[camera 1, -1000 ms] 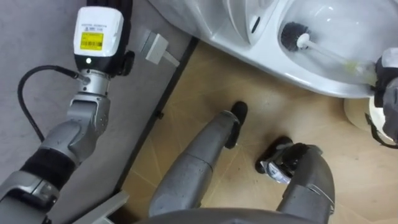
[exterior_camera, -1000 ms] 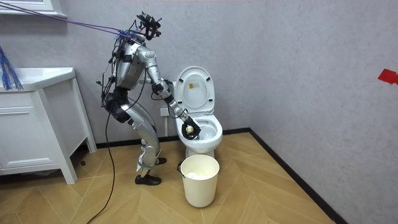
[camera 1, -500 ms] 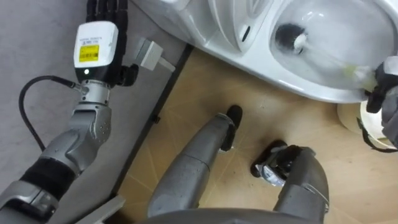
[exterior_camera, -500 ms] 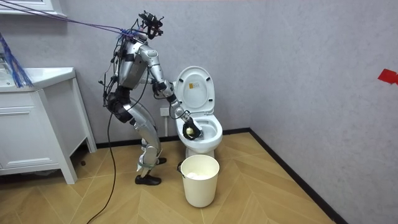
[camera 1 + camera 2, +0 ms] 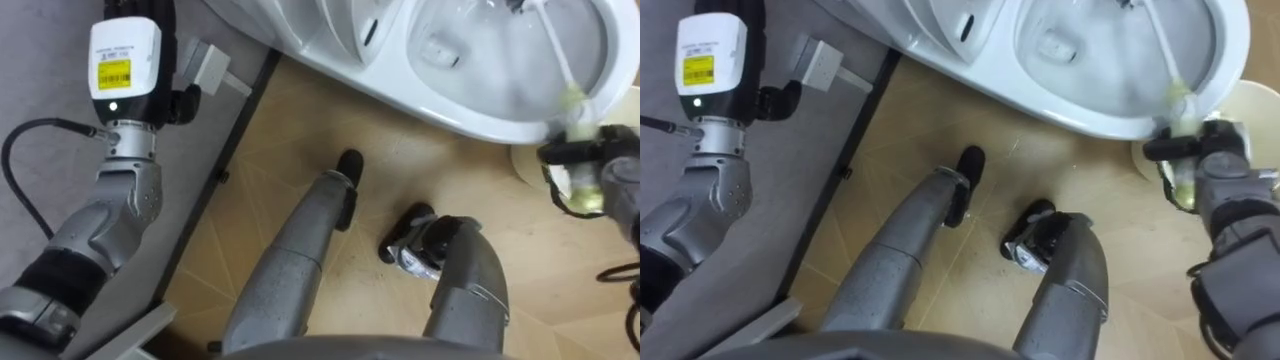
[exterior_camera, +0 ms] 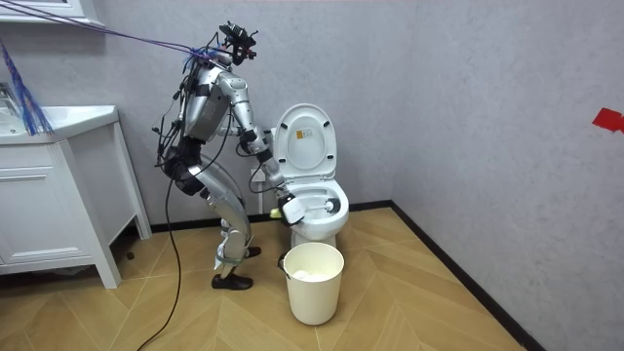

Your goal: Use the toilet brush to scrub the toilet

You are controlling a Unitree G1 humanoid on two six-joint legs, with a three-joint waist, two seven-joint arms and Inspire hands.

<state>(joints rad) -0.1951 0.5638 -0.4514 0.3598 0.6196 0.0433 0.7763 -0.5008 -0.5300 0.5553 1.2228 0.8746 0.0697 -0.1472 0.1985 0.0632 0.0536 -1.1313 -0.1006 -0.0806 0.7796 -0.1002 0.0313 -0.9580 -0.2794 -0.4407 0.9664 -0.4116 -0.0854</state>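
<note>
the robot stands on the tan wood-patterned floor (image 6: 409, 302) at the room view's left of the white ceramic toilet (image 5: 440, 105), leaning forward with knees bent and one arm reaching down to the front of the bowl. the toilet's lid and seat are raised against the grey wall (image 6: 468, 107).

the right hand (image 5: 590, 175) sits just outside the bowl's near rim, fingers curled tight round the yellow-green grip of the white-handled toilet brush (image 5: 553, 50). from that grasp the handle slants up over the rim and into the bowl, where water lies over the white basin. the brush's dark head is cut off at the top edge of the eye views, so whether it touches the ceramic cannot be told.

the left hand (image 5: 125, 55) is held up beside the grey wall, well apart from the toilet — its fingers run out of the top of the picture, so whether they are straight or curled cannot be told.

a round cream plastic bucket (image 6: 312, 288) stands on the floor just in front of the toilet, beside the robot's feet. a white cabinet (image 6: 58, 205) stands behind the robot, at the room view's left.
</note>
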